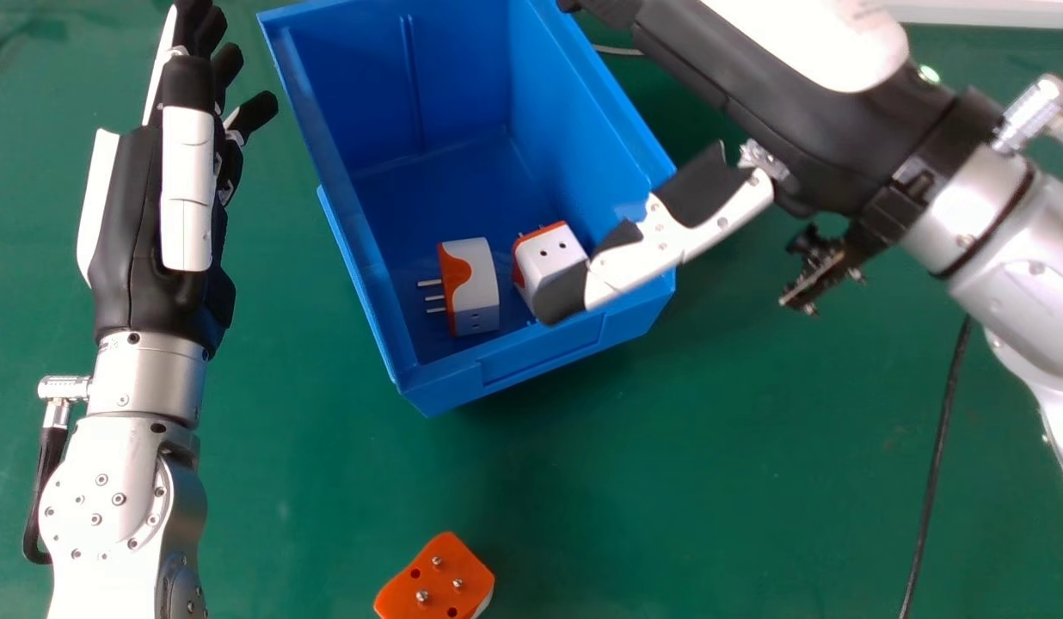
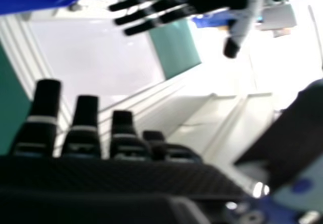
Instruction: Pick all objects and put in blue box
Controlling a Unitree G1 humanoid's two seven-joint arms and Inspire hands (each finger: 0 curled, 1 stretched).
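The plug adapter outside the box (image 1: 437,583) lay on the worktop (image 1: 712,481), towards the robot and somewhat to the left from the right hand (image 1: 742,99). Of the two hands, it was the right one whose thumb (image 1: 622,273) came nearest; the left hand (image 1: 140,223), with straight fingers, pointed away. The right hand held nothing, its fingers (image 2: 83,128) extended and the thumb apart, over the near right corner of the blue box (image 1: 445,387). The adapter's long axis seemed slanted, but its near end was cut off, so I could not be sure. Its orange face, with rounded metal pins, looked upwards; a grasp by the sides would probably suit. Inside the smooth plastic box were a white-and-orange adapter (image 1: 477,279) and a second, blocky one (image 1: 549,265) beside it.
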